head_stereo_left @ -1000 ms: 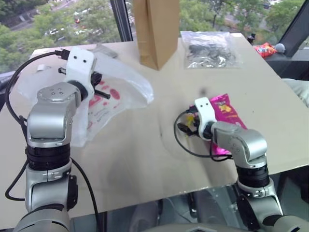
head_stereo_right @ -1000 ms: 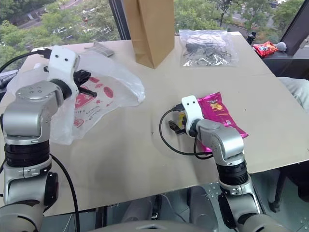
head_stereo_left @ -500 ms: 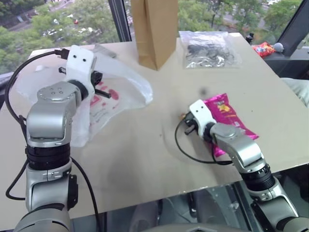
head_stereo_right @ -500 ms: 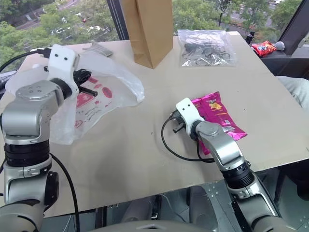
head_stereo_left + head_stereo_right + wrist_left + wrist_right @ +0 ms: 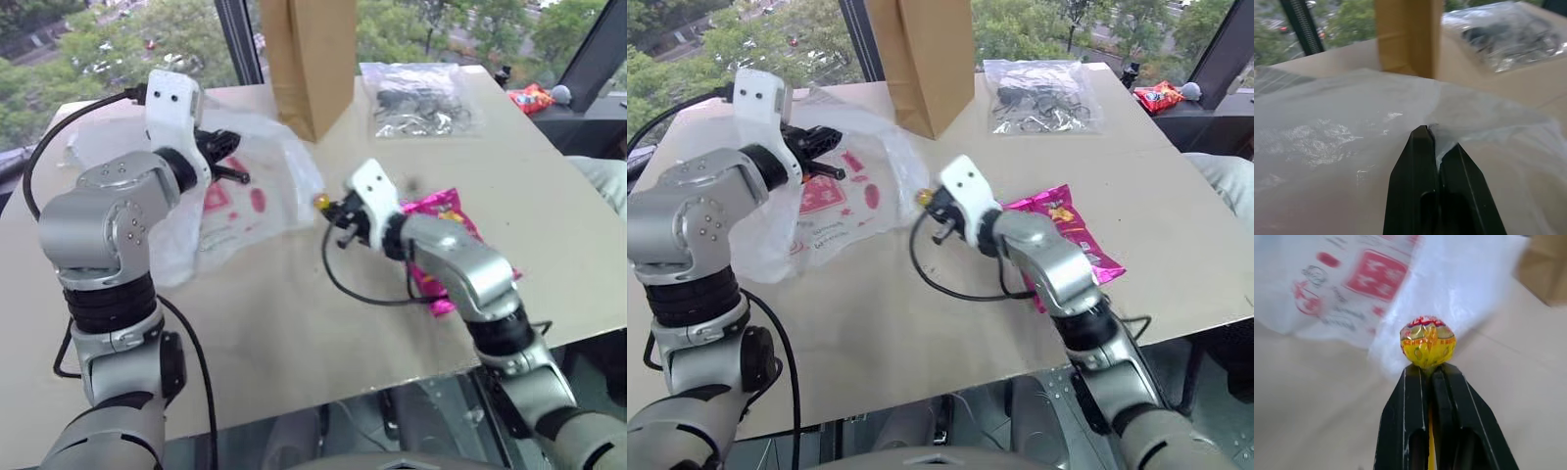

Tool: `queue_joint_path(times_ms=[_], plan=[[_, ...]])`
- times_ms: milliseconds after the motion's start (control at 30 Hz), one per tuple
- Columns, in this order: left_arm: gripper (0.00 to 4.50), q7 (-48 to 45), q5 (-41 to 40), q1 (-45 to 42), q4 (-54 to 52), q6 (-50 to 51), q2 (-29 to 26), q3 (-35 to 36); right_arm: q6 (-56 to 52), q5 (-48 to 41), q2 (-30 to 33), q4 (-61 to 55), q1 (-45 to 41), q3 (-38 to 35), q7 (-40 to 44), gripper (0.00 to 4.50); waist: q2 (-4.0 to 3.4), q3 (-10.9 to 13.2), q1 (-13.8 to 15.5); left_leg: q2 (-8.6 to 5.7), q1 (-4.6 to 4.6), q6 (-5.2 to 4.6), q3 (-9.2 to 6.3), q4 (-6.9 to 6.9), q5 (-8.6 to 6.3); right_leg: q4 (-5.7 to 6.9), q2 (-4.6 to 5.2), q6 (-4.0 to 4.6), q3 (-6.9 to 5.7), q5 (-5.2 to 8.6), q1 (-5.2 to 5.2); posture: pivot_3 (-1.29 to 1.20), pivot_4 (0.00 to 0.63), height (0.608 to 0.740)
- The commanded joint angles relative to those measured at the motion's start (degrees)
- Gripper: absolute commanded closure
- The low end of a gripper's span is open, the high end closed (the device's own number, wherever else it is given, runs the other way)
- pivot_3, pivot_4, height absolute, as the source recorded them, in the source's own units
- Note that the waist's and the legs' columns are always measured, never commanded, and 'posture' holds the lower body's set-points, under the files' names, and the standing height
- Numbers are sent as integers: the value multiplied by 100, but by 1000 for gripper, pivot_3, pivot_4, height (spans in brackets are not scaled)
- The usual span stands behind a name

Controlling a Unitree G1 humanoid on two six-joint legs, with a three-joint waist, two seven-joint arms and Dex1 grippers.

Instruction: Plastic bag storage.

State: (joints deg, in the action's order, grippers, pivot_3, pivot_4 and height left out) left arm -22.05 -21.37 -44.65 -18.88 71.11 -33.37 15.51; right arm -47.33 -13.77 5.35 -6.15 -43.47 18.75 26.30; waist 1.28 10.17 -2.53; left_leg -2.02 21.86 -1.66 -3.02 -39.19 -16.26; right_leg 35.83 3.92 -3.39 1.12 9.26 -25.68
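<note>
The right gripper now clamps a lollipop by its stick, the yellow-and-red wrapped head standing just past the black fingertips. A second ago this gripper sat low over the table beside the pink snack packet; it has since risen and swung to the robot's left, so the lollipop now hangs close to the edge of the plastic bag, near its rim but not inside it as far as can be told. The left gripper is clenched on a fold of the bag's thin translucent film, as it was before, and has lifted that edge a little higher and nearer the centre. The bag lies on the left part of the table, its red printed marks facing up, its far side raised by the left gripper. The brown paper bag and the clear pouch of dark items stand unchanged at the far edge.
</note>
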Motion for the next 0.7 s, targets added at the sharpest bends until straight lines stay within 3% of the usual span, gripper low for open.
queue_joint_path(times_ms=[33,200,367,500,700], plan=[[4500,104,-236,-107,-447,324,52,266,408,126,-410,844,-601,21,29,4470,0,0,2,1,1,1,-1,0,0,0,1,0,0,0,-1,0,150,740],[4500,309,-414,-146,-811,780,206,406,1048,509,-614,2073,-1279,46,89,4470,-2,1,20,-1,7,2,-11,2,1,-8,6,0,-6,0,0,0,150,740],[4500,580,-422,-315,-837,1067,377,655,1422,690,-287,2587,-1471,-274,146,4470,-2,1,23,-4,11,4,-20,3,2,-13,9,0,-13,0,0,0,150,740],[4500,808,-435,-473,-737,1291,695,822,1400,707,226,2328,-1244,-478,308,4470,-4,2,16,-6,13,8,-24,5,4,-14,10,0,-16,0,-1,0,150,740],[4500,1433,-282,-675,-557,1360,1872,787,428,99,1570,329,-272,-763,1302,4470,-3,3,88,-19,28,7,-32,4,3,-33,16,-1,-25,0,0,0,150,740]])
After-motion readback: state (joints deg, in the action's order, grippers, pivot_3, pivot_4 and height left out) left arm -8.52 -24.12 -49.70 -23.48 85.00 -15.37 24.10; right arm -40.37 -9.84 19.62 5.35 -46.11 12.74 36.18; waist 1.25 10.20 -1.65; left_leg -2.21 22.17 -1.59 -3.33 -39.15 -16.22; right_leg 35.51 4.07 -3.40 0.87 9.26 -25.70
